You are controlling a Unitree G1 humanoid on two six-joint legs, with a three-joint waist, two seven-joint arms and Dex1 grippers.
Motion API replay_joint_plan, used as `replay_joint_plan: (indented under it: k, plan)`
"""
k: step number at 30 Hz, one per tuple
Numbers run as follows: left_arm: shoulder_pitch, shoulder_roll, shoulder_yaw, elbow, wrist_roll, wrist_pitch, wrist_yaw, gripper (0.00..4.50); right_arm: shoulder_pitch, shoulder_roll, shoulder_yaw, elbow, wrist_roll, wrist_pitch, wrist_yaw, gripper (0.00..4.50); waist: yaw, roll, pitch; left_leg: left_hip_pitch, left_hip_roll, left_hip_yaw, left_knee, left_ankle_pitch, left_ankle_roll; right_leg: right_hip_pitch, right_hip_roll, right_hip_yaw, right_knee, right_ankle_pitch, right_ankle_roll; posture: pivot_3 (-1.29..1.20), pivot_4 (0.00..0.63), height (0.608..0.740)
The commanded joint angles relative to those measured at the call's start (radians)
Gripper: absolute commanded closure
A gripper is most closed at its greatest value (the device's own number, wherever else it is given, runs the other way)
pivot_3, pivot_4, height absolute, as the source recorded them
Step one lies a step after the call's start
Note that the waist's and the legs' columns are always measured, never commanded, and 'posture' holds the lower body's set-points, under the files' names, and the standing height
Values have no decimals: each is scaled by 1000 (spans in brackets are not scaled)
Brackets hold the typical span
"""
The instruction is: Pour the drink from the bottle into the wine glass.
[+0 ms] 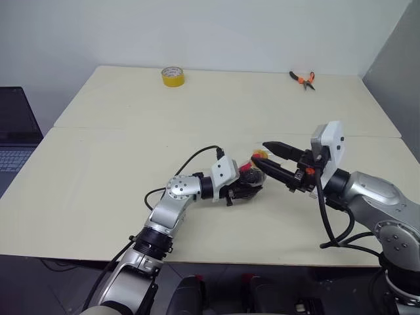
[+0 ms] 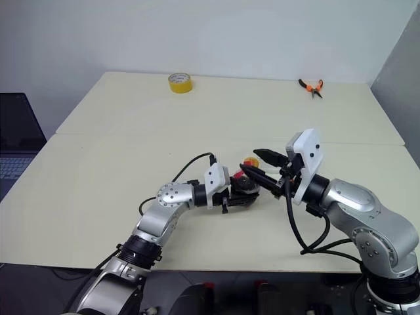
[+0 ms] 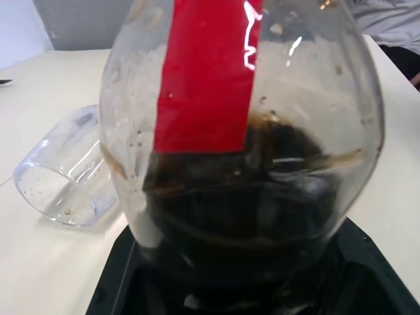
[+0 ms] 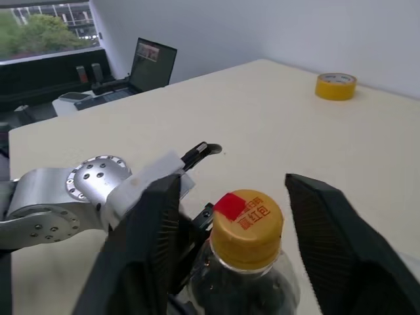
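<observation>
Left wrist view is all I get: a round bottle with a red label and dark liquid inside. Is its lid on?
Observer: Yes, a yellow cap sits on the bottle.
Operator: Is anything reaching for that cap?
Observer: The right gripper has its fingers open on either side of the cap, not touching it.
Operator: Anything else on the table?
Observer: A yellow tape roll lies near the far edge.
</observation>
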Motion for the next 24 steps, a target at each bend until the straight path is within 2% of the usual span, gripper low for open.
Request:
replay_joint_plan:
  k: [1,13,16,19,24]
  plan:
    - [-29,-8,2,-15,-2,-34,3,2630,-27,-13,24,-16,-31,0,-10,1738,0,0,0,0,0,0,0,0,0,0,0,0,0,0,0,0,150,740]
    - [-32,-4,1,-6,1,-46,1,2630,-43,-1,39,16,-98,-26,-8,1738,0,0,0,0,0,0,0,0,0,0,0,0,0,0,0,0,150,740]
    - [-31,-2,1,-7,1,-46,2,2630,-39,5,35,19,-101,-33,-3,2326,0,0,0,0,0,0,0,0,0,0,0,0,0,0,0,0,150,740]
    - [-25,-1,0,-13,1,-45,2,2631,-29,1,35,22,-109,-42,16,3258,0,0,0,0,0,0,0,0,0,0,0,0,0,0,0,0,150,740]
    - [-22,-1,-1,-20,0,-40,3,2870,-30,-14,38,48,-133,-68,62,3280,0,0,0,0,0,0,0,0,0,0,0,0,0,0,0,0,150,740]
